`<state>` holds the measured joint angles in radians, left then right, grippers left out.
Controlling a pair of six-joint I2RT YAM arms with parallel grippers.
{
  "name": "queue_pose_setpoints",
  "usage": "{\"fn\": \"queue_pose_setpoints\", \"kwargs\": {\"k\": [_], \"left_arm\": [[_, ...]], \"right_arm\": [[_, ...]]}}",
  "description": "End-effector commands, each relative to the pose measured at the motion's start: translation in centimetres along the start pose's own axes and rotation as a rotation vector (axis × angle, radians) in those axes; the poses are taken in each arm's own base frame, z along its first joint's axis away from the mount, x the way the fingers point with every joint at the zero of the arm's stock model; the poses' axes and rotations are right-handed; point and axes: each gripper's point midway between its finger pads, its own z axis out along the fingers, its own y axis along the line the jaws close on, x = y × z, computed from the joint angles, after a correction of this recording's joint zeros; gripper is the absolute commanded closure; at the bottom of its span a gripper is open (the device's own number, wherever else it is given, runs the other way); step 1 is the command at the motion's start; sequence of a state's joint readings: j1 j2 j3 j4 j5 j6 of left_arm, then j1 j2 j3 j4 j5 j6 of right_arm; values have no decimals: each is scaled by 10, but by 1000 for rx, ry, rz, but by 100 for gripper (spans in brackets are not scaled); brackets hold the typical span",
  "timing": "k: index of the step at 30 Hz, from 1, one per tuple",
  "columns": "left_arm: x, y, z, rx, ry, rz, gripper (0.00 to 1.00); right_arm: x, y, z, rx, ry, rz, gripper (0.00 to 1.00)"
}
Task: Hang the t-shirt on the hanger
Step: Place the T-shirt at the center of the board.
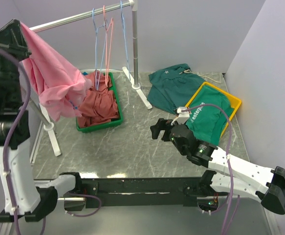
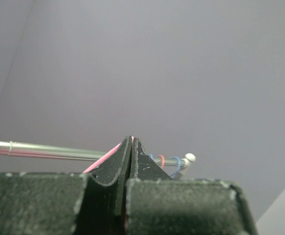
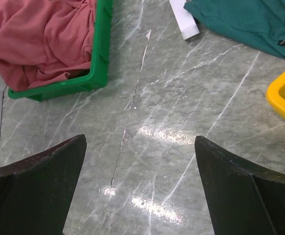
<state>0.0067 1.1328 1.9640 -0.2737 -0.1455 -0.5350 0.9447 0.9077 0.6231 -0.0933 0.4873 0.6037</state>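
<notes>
The bright pink t-shirt (image 1: 54,83) hangs in loose folds from my left gripper (image 1: 16,27), which is raised high at the far left and shut on the cloth. In the left wrist view, the left gripper (image 2: 131,139) has its jaws pressed together, and a pink strip of the t-shirt (image 2: 103,160) shows beside them. The light-blue hanger (image 1: 97,54) hangs from the rail (image 1: 69,20), right of the shirt. Its hook (image 2: 151,157) shows behind the jaws. My right gripper (image 1: 158,129) hovers low over the table, open and empty (image 3: 140,147).
A pink hanger (image 1: 108,44) and another blue one (image 1: 124,34) hang on the same rail. A green bin (image 1: 98,126) holds a brick-red shirt (image 3: 39,39). One green shirt (image 1: 174,85) lies on the table, and another fills the yellow tray (image 1: 232,100). The rack post (image 1: 135,49) stands behind.
</notes>
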Motion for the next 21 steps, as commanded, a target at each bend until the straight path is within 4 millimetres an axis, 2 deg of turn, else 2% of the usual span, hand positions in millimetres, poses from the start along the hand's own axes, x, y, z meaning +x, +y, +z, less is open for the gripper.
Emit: {"fn": "queue_pose_setpoints", "kwargs": {"k": [1, 6, 8, 11, 13, 14, 15, 17, 18, 20, 21], "left_arm": [[-64, -44, -40, 151, -121, -11, 99], [-91, -68, -68, 238, -144, -26, 99], [-96, -76, -77, 271, -140, -41, 99], [-93, -88, -90, 331, -98, -81, 99], [-71, -88, -92, 361, -24, -118, 99], [-69, -90, -101, 379, -13, -129, 99], [-43, -80, -96, 362, 49, -143, 99], [-30, -87, -114, 430, 99, -176, 99], [2, -76, -111, 418, 176, -190, 99], [18, -84, -132, 507, 236, -217, 99], [48, -71, -132, 486, 309, -238, 99]], "right_arm": [[-27, 24, -5, -76, -59, 27, 0], [-32, 28, -6, -91, -64, 25, 1], [-33, 29, -7, -95, -62, 26, 1], [-36, 30, -10, -102, -69, 34, 1], [-36, 28, -11, -101, -73, 39, 1], [-37, 28, -13, -104, -76, 42, 1], [-37, 27, -14, -103, -78, 45, 1], [-37, 25, -16, -104, -83, 54, 1], [-35, 24, -17, -104, -82, 58, 1], [-35, 21, -19, -104, -88, 62, 1], [-34, 20, -20, -108, -88, 63, 1]]}}
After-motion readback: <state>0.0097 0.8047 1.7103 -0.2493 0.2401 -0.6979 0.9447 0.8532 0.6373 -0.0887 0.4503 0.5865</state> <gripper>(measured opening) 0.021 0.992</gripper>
